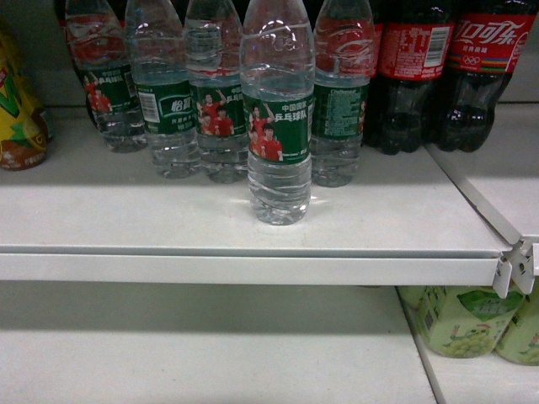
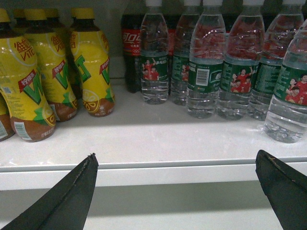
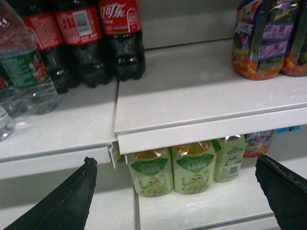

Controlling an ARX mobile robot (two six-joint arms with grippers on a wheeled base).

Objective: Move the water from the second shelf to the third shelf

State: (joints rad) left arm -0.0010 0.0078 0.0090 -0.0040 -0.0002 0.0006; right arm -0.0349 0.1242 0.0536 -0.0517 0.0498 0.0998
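Several water bottles with green labels stand on a white shelf (image 1: 253, 268). One water bottle (image 1: 276, 118) stands alone in front of the row, near the shelf's front edge. In the left wrist view it is at the far right (image 2: 290, 96), with the row of water (image 2: 206, 67) behind it. My left gripper (image 2: 175, 155) is open and empty, low in front of that shelf's edge. My right gripper (image 3: 175, 159) is also open and empty, facing the shelf joint with water (image 3: 26, 72) at the far left. Neither gripper shows in the head view.
Dark cola bottles (image 1: 455, 67) stand right of the water, and yellow lemon-tea bottles (image 2: 91, 67) stand left of it. Light green grape-drink bottles (image 3: 172, 167) sit on the shelf below (image 1: 194, 353) at the right. Purple-labelled drink bottles stand on the neighbouring shelf.
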